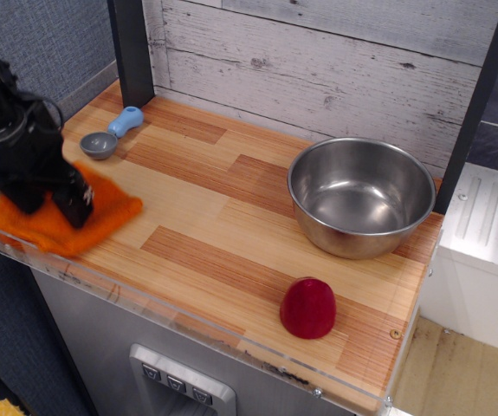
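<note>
Orange cloth lies under the blurred hand, seemingly touching

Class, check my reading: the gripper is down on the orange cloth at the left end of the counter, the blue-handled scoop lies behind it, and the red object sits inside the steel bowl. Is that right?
Not quite. The red object sits on the counter in front of the steel bowl, which is empty, as the observation.image view shows. The gripper is on the orange cloth, with the blue-handled scoop behind it.

On the bench we find a cloth at the left front with the claw on it, a scoop behind it, a bowl at the right, and a cup before the bowl.
</note>
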`<state>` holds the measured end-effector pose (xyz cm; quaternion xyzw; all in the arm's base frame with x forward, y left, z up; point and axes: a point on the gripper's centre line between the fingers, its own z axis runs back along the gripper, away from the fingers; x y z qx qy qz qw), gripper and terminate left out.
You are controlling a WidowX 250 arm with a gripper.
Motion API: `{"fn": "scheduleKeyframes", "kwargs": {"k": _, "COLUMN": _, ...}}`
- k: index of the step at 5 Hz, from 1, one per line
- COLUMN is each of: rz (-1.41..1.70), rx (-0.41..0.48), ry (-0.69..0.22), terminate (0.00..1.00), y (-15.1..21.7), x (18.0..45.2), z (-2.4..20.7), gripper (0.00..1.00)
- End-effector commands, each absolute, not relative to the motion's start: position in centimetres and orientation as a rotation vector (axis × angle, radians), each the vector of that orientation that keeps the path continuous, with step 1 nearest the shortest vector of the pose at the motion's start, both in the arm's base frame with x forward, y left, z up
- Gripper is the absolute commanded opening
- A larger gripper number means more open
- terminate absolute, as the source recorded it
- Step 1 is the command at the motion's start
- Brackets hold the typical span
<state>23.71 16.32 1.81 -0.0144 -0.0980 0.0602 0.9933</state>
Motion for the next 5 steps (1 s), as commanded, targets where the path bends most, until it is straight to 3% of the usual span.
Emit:
{"fn": "scheduleKeyframes", "kwargs": {"k": 1, "rz": -0.022, "rx": 0.023, "ry": -0.271, "terminate": 0.0, "y": 14.9, "x": 27.6, "z": 10.2, "gripper": 1.0}}
{"fn": "scheduleKeyframes", "kwargs": {"k": 2, "rz": -0.062, "rx": 0.017, "ry": -0.267, "terminate": 0.0, "y": 13.0, "x": 29.1, "z": 12.0, "gripper": 1.0}}
{"fn": "scheduleKeyframes", "kwargs": {"k": 3, "rz": -0.062, "rx": 0.024, "ry": -0.204, "terminate": 0.0, "y": 9.3, "x": 30.5, "z": 12.2, "gripper": 1.0}}
{"fn": "scheduleKeyframes", "kwargs": {"k": 4, "rz": -0.022, "rx": 0.031, "ry": -0.205, "terminate": 0.0, "y": 6.6, "x": 30.6, "z": 12.8, "gripper": 1.0}}
{"fn": "scheduleKeyframes", "kwargs": {"k": 5, "rz": -0.022, "rx": 0.031, "ry": -0.205, "terminate": 0.0, "y": 6.6, "x": 30.6, "z": 12.8, "gripper": 1.0}}
